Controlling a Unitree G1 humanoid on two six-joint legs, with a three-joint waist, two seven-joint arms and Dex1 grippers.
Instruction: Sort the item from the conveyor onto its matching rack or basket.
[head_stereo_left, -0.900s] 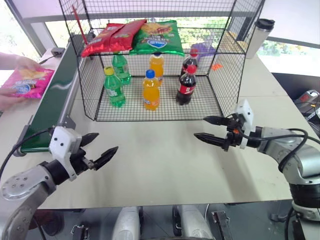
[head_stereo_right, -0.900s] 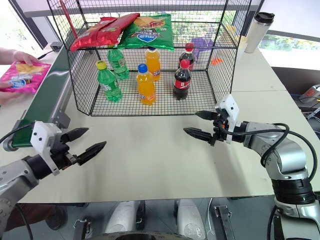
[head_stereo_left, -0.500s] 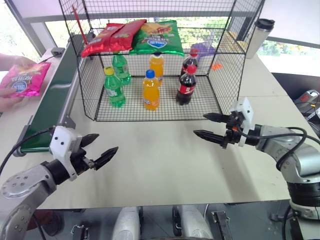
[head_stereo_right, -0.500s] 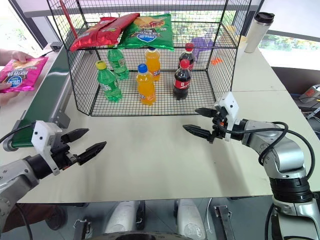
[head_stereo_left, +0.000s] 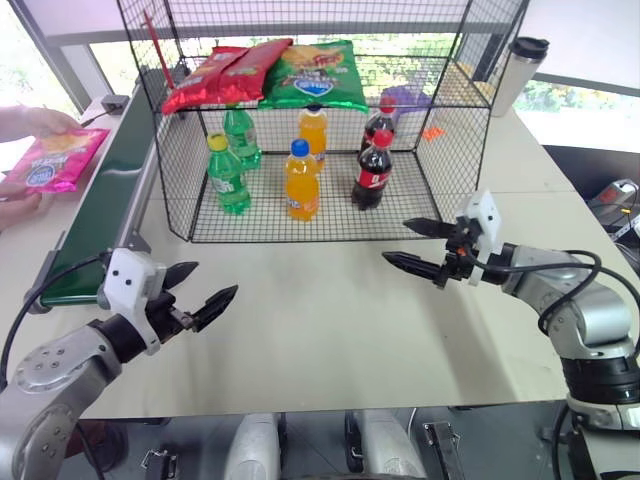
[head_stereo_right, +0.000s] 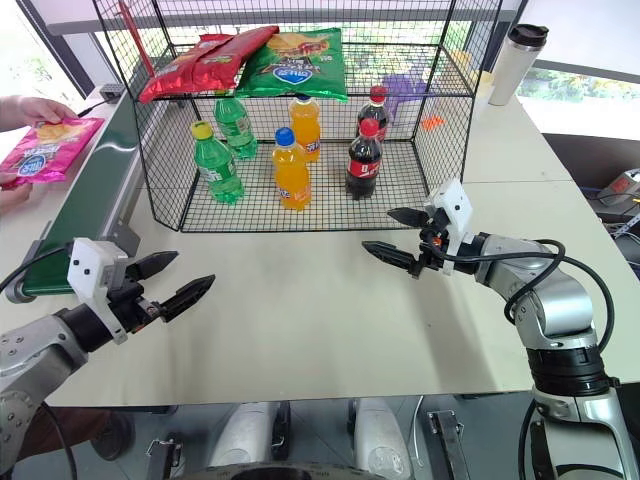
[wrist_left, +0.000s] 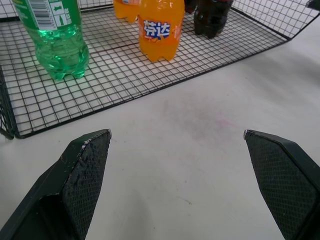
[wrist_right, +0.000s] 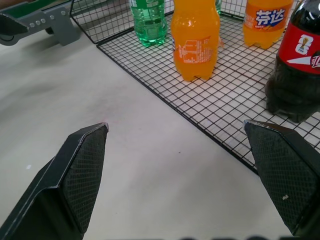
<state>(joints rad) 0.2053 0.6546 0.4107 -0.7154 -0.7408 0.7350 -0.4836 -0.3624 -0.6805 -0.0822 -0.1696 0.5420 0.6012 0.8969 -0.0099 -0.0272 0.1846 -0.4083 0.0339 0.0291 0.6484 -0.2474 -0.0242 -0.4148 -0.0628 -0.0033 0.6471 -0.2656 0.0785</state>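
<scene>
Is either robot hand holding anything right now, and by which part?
No. The left hand and right hand are open and empty above the table.

The crisp bag (head_stereo_left: 52, 162) is magenta-pink with yellow chips and a blue logo. The conveyor (head_stereo_left: 105, 195) belt is dark green beside the black wire cage (head_stereo_left: 430, 150), where two red bags (head_stereo_left: 215, 72) and a green bag (head_stereo_left: 318, 75) lie above green, orange and dark cola bottles. The bench (head_stereo_left: 330, 320) is cream.

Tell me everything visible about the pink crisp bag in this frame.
The pink crisp bag is glossy magenta, printed with yellow chips near its top and a round blue logo lower down. It looks sealed and fairly flat. It sits at the far left, beside the green conveyor and not on the belt, held in a person's hands: one at its upper edge, one below. Neither gripper is near it.
</scene>
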